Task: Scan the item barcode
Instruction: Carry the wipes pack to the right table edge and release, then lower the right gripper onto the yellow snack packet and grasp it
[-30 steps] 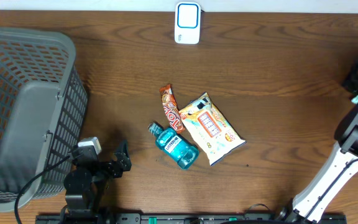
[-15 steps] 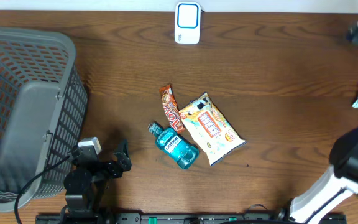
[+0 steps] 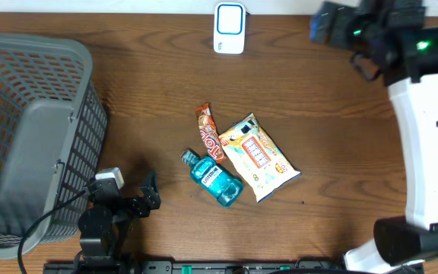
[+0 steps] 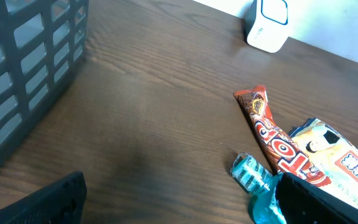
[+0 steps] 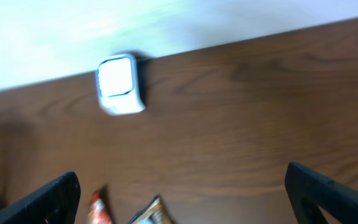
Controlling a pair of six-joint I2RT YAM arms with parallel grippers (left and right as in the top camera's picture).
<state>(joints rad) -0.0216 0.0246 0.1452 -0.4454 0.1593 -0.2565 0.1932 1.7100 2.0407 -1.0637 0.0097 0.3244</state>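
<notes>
Your right pincer (image 3: pixel 329 23) hangs above the far edge of the worktop (image 3: pixel 333 114), toward the far right corner. Its jaws are spread wide with nothing between them. Its wrist view is blurred, but you can make out one finger at each lower corner. Your left pincer (image 3: pixel 150 194) sits by the near edge, left of the middle and just beside the grey basket (image 3: pixel 21 68) that fills the left end. Its jaws are also spread and hold nothing.

You have three items lying together in the middle of the worktop, none of them touched by either pincer. The teal mouthwash bottle (image 3: pixel 215 179) lies on its side nearest the near edge. The red candy bar (image 3: pixel 211 133) runs from its cap end toward the far edge. The yellow snack bag (image 3: pixel 258 156) lies flat against both on their right. The white scanner (image 3: pixel 230 28) stands at the middle of the far edge, well apart from the items.
</notes>
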